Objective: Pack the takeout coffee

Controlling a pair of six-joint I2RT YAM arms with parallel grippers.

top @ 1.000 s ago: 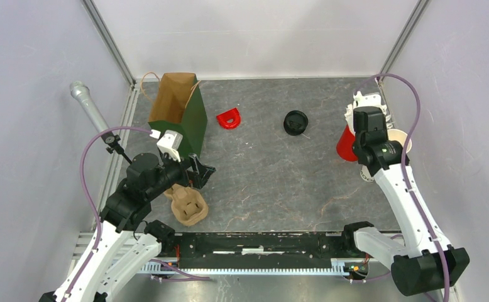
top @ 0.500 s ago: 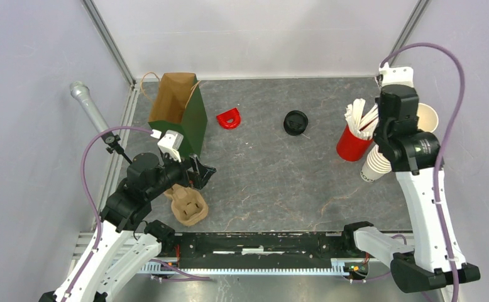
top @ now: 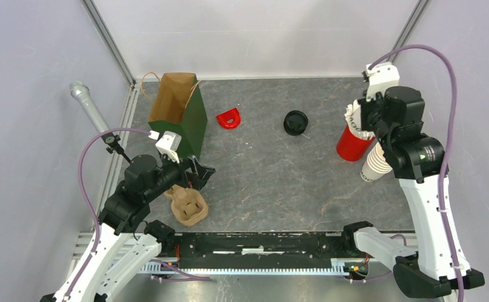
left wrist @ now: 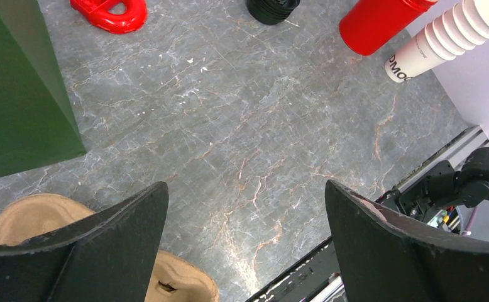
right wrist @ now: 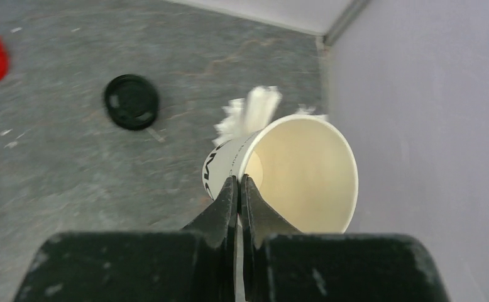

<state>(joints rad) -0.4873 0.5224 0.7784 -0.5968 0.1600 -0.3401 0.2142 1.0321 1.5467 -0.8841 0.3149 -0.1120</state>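
Right end effector (right wrist: 237,189) pinched the rim of a lidless paper cup (right wrist: 305,170), held aloft probably for the black lid (right wrist: 131,100) ahead-left; left end effector (left wrist: 245,189) hung jaws apart by the cup carrier (left wrist: 34,214).

Bright, even, diffuse light leaves only faint, soft shadows on the grey marbled tabletop (top: 273,182). The top view is sharp throughout. In the left wrist view the stone pattern is crisp, with a pale sheen near the bottom edge, while the left gripper (left wrist: 247,187) looms slightly soft. The right wrist view is smeared, perhaps by motion: the round black plastic lid (right wrist: 131,101) and the bundle of white sticks (right wrist: 254,107) lose their edges, though the open cream paper cup (right wrist: 305,170) reads fairly clearly.
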